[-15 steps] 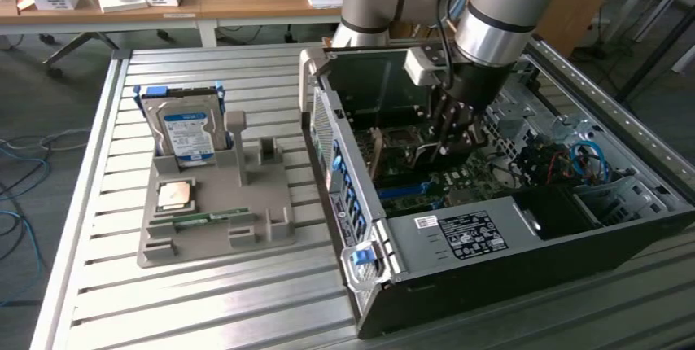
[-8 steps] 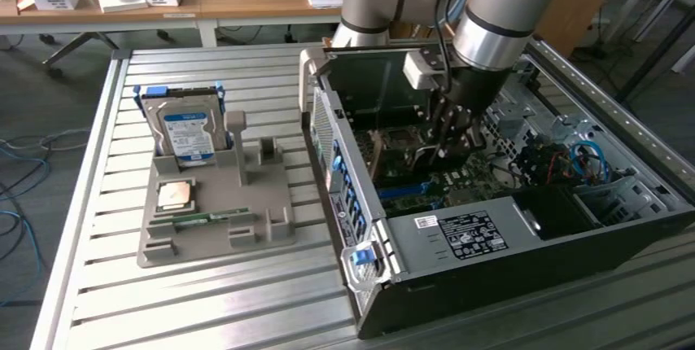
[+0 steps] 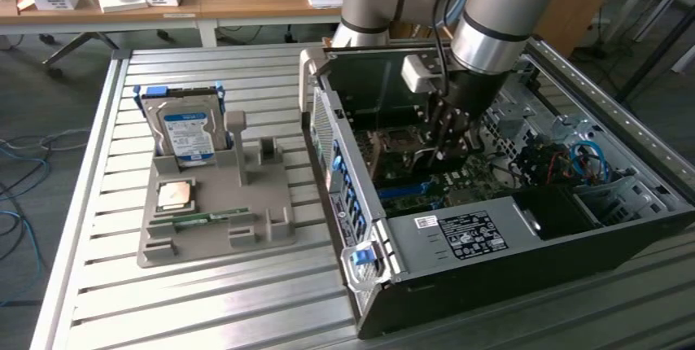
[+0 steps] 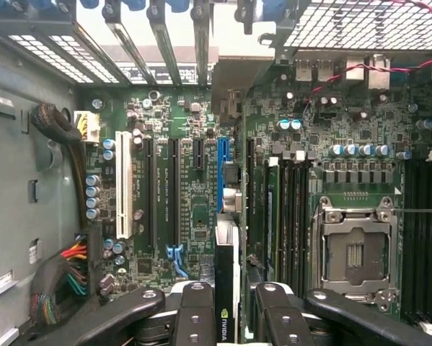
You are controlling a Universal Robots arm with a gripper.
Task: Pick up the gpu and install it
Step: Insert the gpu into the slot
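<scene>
My gripper [image 3: 443, 145] is down inside the open computer case [image 3: 510, 240], over the motherboard. In the wrist view the gripper [image 4: 226, 299] is shut on the gpu [image 4: 226, 259], a thin dark card seen edge-on with a green logo between the black fingers [image 4: 194, 310]. The card hangs upright in line with the blue expansion slot [image 4: 221, 155] on the motherboard [image 4: 187, 209]. I cannot tell whether its lower edge touches the slot.
Black slots and a white slot [image 4: 122, 194] lie beside the blue one, with the bare CPU socket [image 4: 354, 252] and a cable bundle [image 4: 64, 277] near. Outside the case, a grey tray [image 3: 244, 232] holds a hard drive [image 3: 187, 129], a CPU [image 3: 176, 194] and a RAM stick [image 3: 207, 220].
</scene>
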